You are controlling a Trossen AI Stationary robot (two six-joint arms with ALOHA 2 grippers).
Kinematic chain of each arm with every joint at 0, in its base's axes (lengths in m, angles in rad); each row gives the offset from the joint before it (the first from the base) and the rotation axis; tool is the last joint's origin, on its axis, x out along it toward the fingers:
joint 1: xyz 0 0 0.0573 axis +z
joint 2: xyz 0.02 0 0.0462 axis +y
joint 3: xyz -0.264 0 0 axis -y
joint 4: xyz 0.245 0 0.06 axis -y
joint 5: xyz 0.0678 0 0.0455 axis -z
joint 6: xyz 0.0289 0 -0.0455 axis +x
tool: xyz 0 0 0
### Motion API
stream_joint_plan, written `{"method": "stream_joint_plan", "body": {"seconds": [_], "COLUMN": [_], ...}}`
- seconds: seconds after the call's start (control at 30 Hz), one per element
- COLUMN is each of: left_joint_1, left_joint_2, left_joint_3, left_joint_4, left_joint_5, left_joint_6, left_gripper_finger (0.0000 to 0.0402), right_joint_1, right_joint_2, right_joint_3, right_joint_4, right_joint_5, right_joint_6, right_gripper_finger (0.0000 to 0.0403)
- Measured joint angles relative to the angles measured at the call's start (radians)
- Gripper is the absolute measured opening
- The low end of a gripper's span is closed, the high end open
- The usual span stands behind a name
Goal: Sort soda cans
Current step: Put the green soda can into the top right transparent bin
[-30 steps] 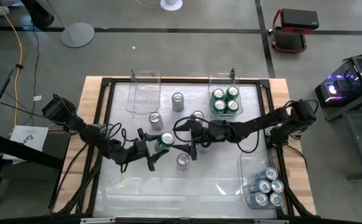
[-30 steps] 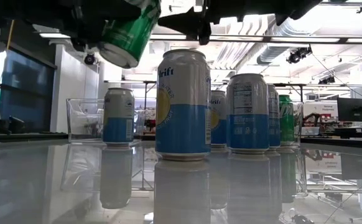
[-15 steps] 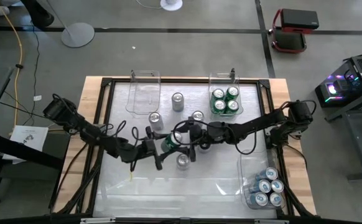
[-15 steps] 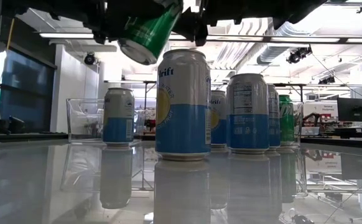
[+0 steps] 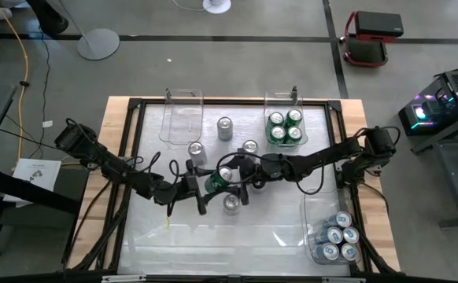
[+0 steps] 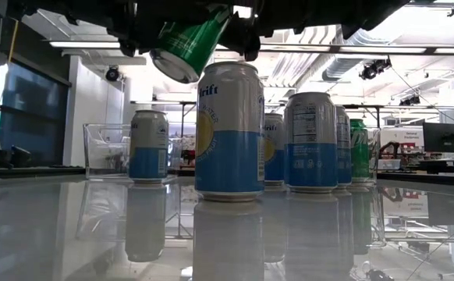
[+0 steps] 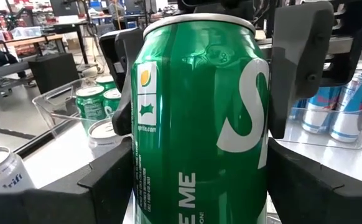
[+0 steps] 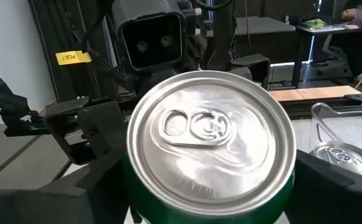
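A green soda can hangs over the table's middle between my two grippers, tilted in the low view. My left gripper comes from the table's left and is shut on it. My right gripper comes from the right and is open. Its fingers stand close on either side of the can's silver top end. Several loose silver-topped cans stand upright on the table below and around them. My left gripper pinches the green can's side wall at its lower half between its two fingers. The fingers point level from the table's left and lie along the can. The can is lifted clear, tilted, its top toward my right gripper. Whether my right gripper touches the can, I cannot tell.
A clear bin at the far right holds several green cans. Another bin at the near right holds blue cans. A third bin stands at the far left. Loose cans stand at the far middle and by the arms.
My left gripper has carried the green can toward the table's right, toward my right gripper. The can's top end now sits between the right gripper's fingers. The can stays tilted and clear of the table.
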Motion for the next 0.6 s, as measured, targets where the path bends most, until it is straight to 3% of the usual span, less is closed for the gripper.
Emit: {"method": "stream_joint_plan", "body": {"seconds": [0.1, 0.37, 0.6], "left_joint_1": [0.0, 0.016, 0.026], "left_joint_2": [0.0, -0.003, -0.014], "left_joint_3": [0.0, 0.003, 0.002], "left_joint_4": [-0.006, -0.114, -0.333], "left_joint_5": [0.004, 0.066, 0.013], "left_joint_6": [-0.004, -0.104, -0.217], "left_gripper_finger": [0.0298, 0.0341, 0.0355], "right_joint_1": [0.0, 0.001, -0.009], "right_joint_2": [-0.001, -0.013, -0.179], "right_joint_3": [0.0, -0.001, -0.002], "right_joint_4": [-0.004, -0.035, -0.234], "right_joint_5": [0.002, 0.006, 0.192], "right_joint_6": [0.0, -0.003, -0.056], "right_gripper_finger": [0.0291, 0.0288, 0.0288]}}
